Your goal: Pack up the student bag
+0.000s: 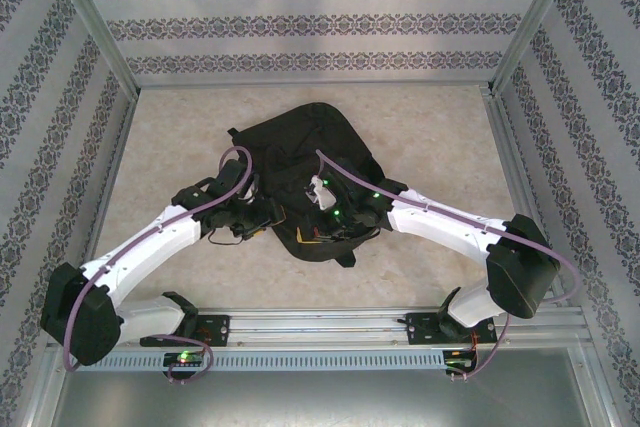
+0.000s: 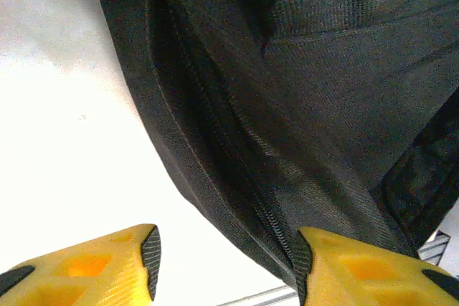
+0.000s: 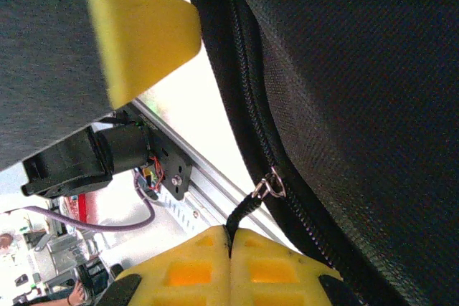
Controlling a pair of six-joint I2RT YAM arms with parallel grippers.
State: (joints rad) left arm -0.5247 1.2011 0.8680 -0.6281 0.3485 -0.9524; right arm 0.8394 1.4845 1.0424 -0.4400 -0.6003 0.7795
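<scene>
As right pincer (image 3: 231, 240) pinches zip-pull (image 3: 251, 202), student bag (image 1: 298, 142) rests.

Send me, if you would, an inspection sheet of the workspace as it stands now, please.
Surface: pale marbled tabletop.
Job's things: student bag lying at the centre, zip edge toward the arms.
Clutter: nothing seen.
Grippers: left gripper open beside the bag's zip edge; right gripper shut on the zip pull.
Cables: purple cable looped along each arm.
Surroundings: patterned walls, aluminium frame, mounting rail at the near edge.
</scene>
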